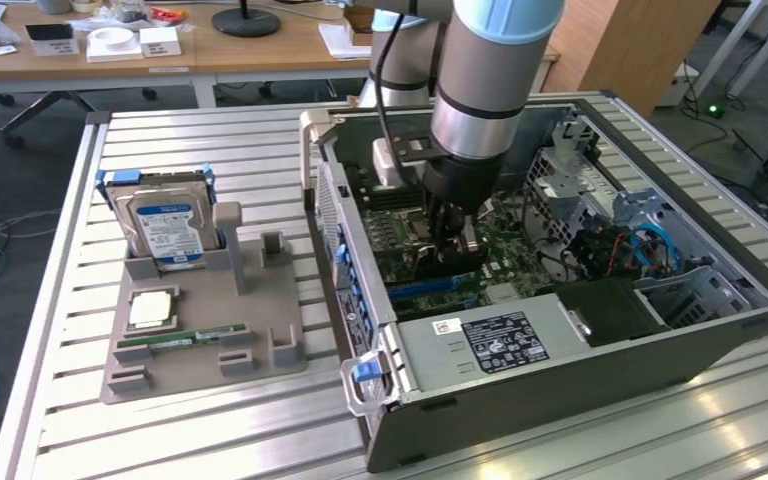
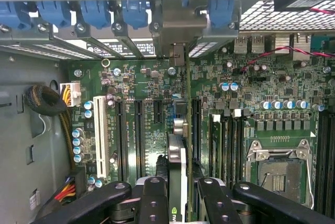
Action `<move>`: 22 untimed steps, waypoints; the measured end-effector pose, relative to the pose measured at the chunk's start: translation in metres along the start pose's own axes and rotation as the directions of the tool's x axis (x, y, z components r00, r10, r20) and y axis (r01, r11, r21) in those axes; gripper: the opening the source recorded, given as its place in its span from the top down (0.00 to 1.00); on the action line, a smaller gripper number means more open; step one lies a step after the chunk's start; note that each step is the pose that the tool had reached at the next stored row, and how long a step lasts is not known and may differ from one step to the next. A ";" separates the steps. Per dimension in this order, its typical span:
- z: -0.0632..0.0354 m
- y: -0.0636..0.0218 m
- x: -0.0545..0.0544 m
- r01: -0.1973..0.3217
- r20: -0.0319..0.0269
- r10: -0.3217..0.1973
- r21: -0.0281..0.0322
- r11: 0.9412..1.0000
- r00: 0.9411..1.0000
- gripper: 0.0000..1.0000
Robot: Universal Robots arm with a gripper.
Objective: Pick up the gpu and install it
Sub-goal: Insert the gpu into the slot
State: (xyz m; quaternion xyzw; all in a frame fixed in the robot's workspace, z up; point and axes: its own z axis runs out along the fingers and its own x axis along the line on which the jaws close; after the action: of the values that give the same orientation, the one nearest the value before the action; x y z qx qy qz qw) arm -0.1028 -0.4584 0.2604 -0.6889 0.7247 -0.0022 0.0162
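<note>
The gpu [image 2: 178, 166] shows edge-on in the wrist view, a thin card with a green board edge standing upright over the motherboard's [image 2: 261, 93] black expansion slots. Its silver bracket end [image 2: 175, 30] reaches the case's rear slot openings. My gripper [image 2: 180, 190] is shut on the gpu, one black finger [image 2: 154, 198] on each side of it. In the exterior view my gripper [image 1: 454, 245] reaches down inside the open computer case [image 1: 598, 370], with the dark gpu [image 1: 424, 262] held low over the board.
A grey tray [image 1: 204, 365] at the exterior view's left holds a hard drive [image 1: 168, 225], a RAM stick [image 1: 184, 340] and a small chip [image 1: 152, 310]. Inside the case are the power supply [image 1: 491, 340], the CPU socket [image 2: 277, 169], a white slot [image 2: 101, 135] and a cable bundle [image 2: 44, 101].
</note>
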 end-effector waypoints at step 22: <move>0.0061 0.0000 0.000 0.000 0.000 0.000 0.000 1.000 1.000 0.73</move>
State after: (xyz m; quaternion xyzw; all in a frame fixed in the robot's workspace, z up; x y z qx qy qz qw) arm -0.1026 -0.4584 0.2543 -0.6890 0.7246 -0.0022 0.0161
